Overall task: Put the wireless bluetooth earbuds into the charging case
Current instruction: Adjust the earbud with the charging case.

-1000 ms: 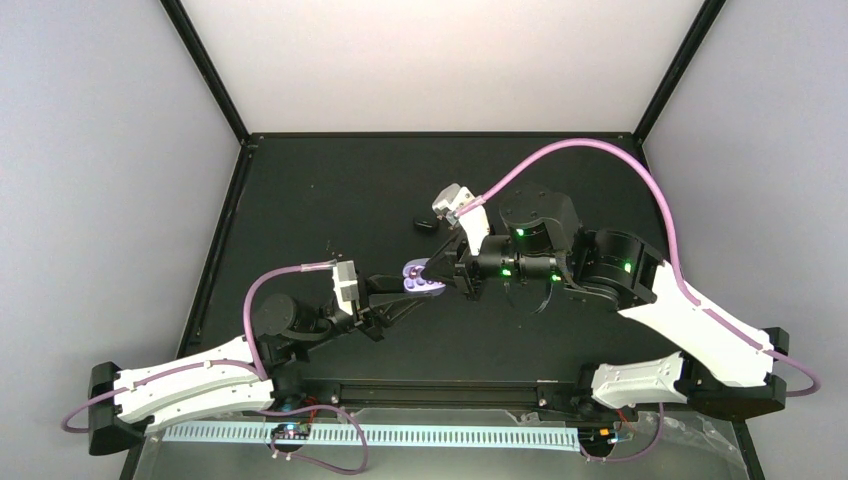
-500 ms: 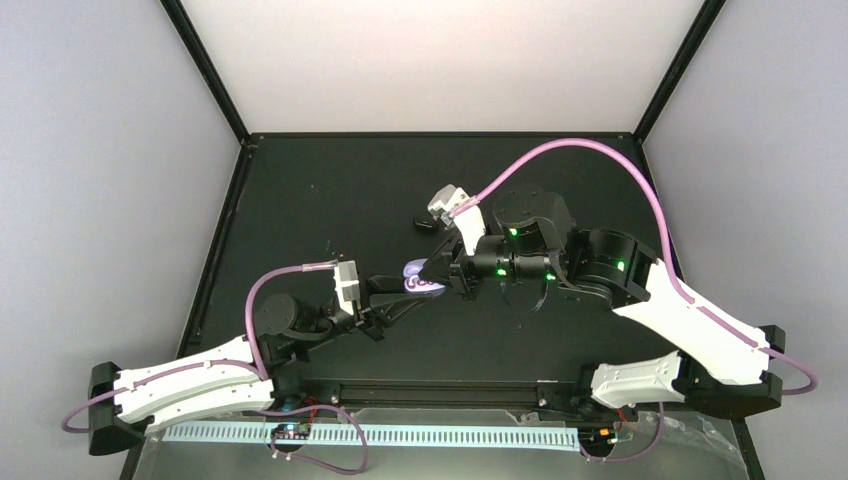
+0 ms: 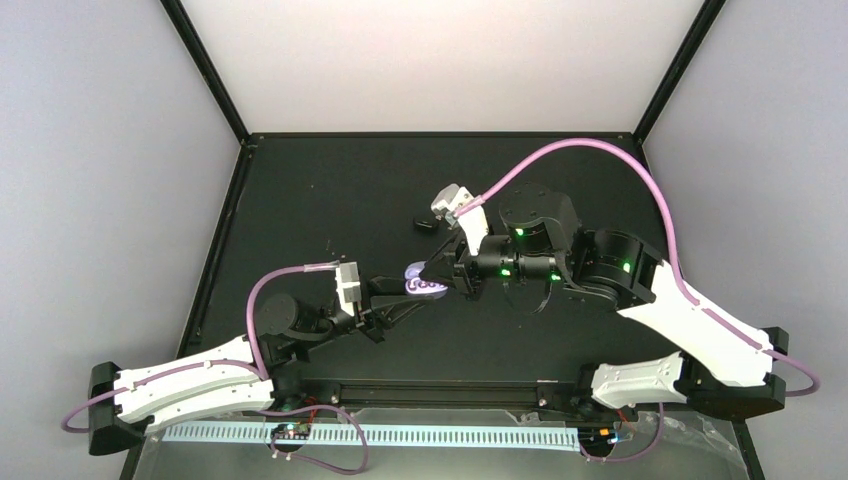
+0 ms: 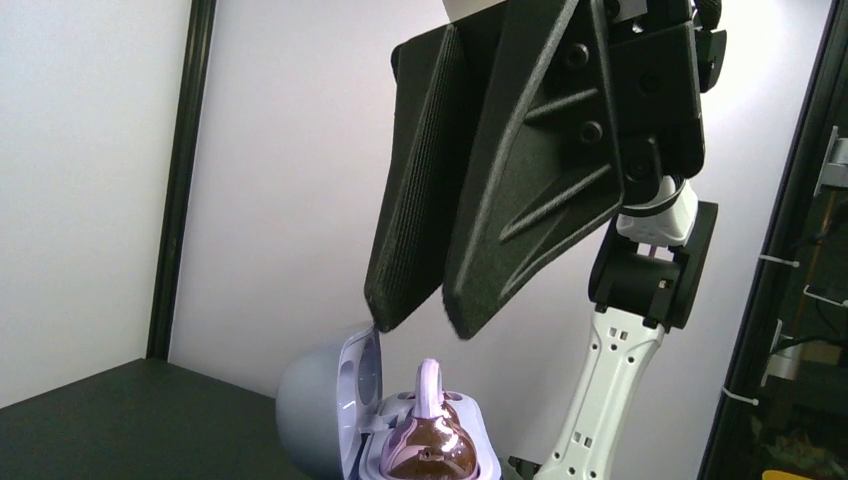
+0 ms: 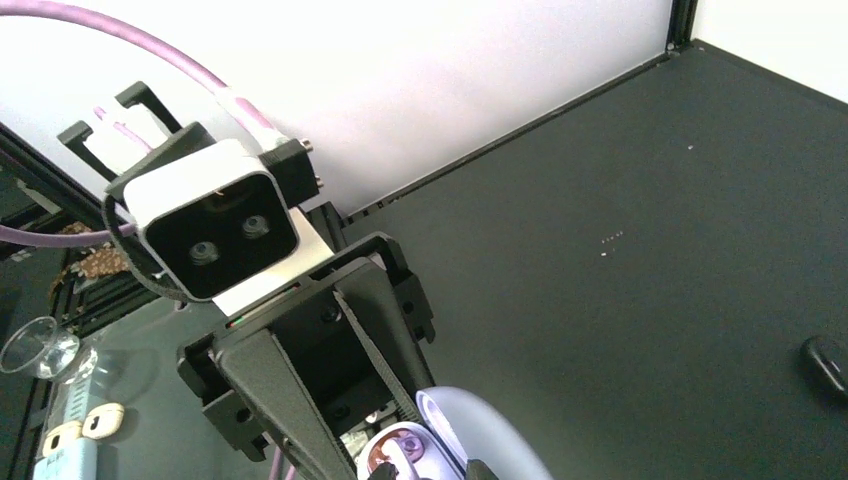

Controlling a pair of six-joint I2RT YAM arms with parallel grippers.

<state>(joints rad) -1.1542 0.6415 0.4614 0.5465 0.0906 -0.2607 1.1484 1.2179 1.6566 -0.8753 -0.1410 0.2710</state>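
Observation:
The charging case [image 3: 424,286] is held up off the table, with my left gripper [image 3: 412,292] shut on its base. Its lid [image 4: 322,400] stands open to the back. A glossy brown earbud [image 4: 430,445] sits in one socket with its pale stem pointing up. My right gripper [image 4: 425,330] hangs just above that stem, jaws a little open with nothing between them. One of its fingertips [image 4: 385,318] is close to the lid's rim. In the right wrist view the left gripper's fingers [image 5: 385,320] flank the case [image 5: 470,435] and the earbud [image 5: 400,452].
A small dark object [image 3: 427,225] lies on the black table behind the grippers, also seen as a dark object [image 5: 828,365] in the right wrist view. Black frame posts [image 3: 205,70] and grey walls enclose the table. Purple cables [image 3: 590,150] loop over both arms.
The right arm shifted slightly left, then back right, staying over the case. The case has stayed in the left gripper, which has not moved.

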